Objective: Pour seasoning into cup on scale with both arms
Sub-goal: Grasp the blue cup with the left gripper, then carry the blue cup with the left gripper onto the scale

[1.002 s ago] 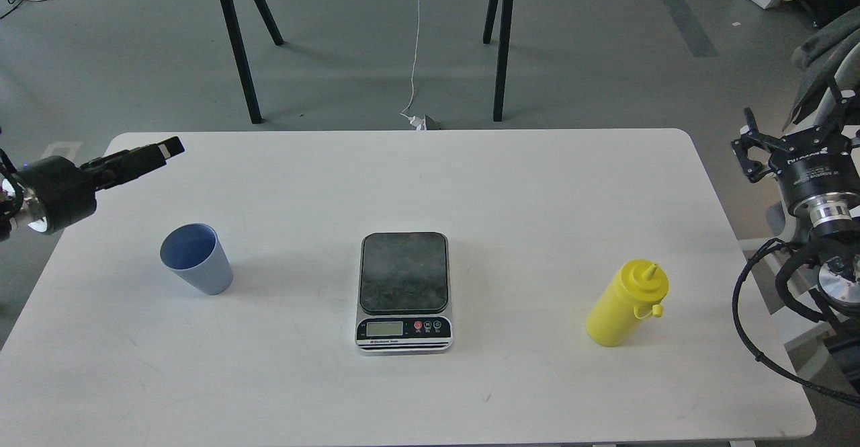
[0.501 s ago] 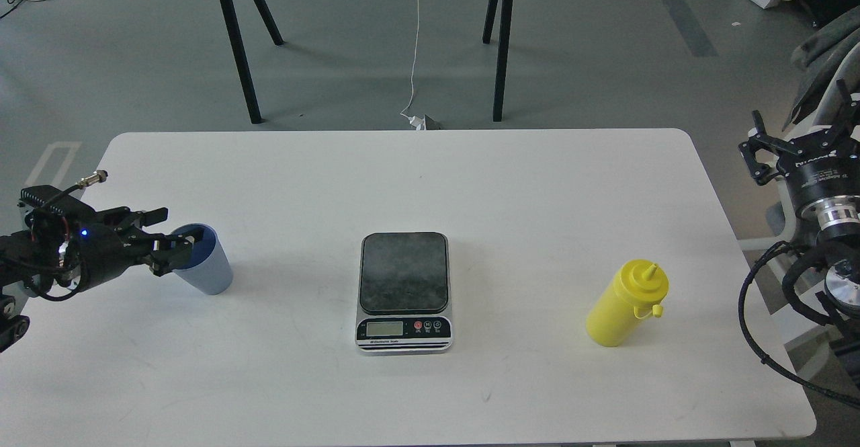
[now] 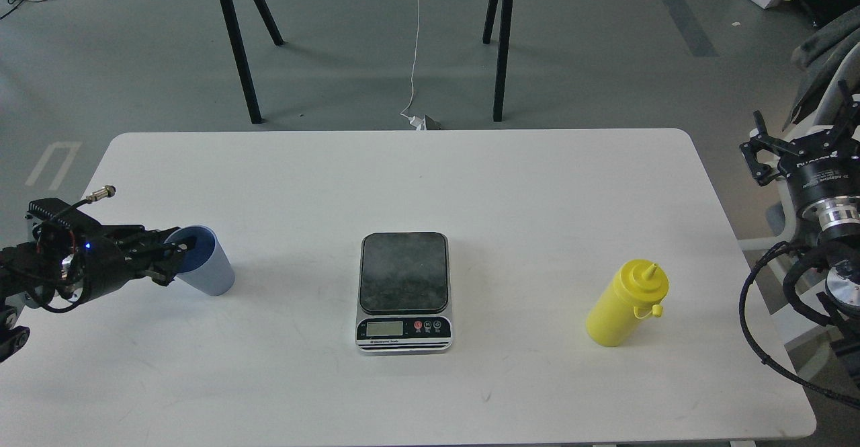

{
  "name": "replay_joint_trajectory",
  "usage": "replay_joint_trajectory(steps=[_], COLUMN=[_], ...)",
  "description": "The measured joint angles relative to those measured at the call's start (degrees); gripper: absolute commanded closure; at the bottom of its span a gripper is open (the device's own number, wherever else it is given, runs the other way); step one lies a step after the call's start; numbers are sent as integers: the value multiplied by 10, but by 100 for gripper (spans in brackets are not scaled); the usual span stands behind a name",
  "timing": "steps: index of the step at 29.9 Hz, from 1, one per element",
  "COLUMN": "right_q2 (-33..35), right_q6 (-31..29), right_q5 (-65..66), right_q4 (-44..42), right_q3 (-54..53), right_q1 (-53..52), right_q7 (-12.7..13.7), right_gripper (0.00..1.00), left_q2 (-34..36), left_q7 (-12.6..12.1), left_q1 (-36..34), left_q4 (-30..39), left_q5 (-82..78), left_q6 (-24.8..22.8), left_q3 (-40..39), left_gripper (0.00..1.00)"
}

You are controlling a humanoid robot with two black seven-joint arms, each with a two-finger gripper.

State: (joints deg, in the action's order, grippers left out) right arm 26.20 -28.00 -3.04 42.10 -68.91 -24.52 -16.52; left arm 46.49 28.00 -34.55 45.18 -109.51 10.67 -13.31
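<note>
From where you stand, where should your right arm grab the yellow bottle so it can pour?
Probably around the middle of the yellow bottle, on its straight round body, coming in from the right side where the right end effector waits. The bottle stands upright on the table, and the pointed nozzle and small tethered cap up top look too small to grip.
</note>
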Motion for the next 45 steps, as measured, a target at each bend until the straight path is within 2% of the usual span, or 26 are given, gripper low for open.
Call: replay_joint_trajectory(steps=[5,9,11,15,19,25,30,38,42,44,45], right_q2=[0,2,7,17,26,34,41,41,41,41,40], right_q6=[0,0,0,0,0,0,0,0,0,0,0], right_q5=[0,0,0,0,0,0,0,-1,-1,-1,-1], right_q4=[0,0,0,2,6,14,15,16,16,16,16], right_q3=[0,0,-1,-2,-7,-23,-37,-50,-50,-49,-49], right_q1=[0,0,0,3,11,28,37,41,41,41,41], right_q7=[0,0,0,0,0,0,0,1,1,1,1], right_gripper=[0,0,0,0,0,0,0,0,0,0,0], left_q2=[1,14,25,31,-4,-117,-199,-228,-226,-224,-223], left_q7=[0,0,0,0,0,0,0,0,0,0,0], left_q1=[-19,-64,-90,-168,-227,-253,-256,-257,-256,-255,-255], left_q4=[17,72,105,186,236,238,202,161,157,157,157], left_q5=[11,36,40,42,40,-16,-102,-150,-151,-150,-150], left_q6=[-2,-15,-40,-127,-206,-276,-290,-290,-290,-290,-290], left_q3=[-4,-2,-2,-4,-4,3,38,68,68,68,68], left_gripper=[95,95,95,95,94,94,93,91,82,71,61])
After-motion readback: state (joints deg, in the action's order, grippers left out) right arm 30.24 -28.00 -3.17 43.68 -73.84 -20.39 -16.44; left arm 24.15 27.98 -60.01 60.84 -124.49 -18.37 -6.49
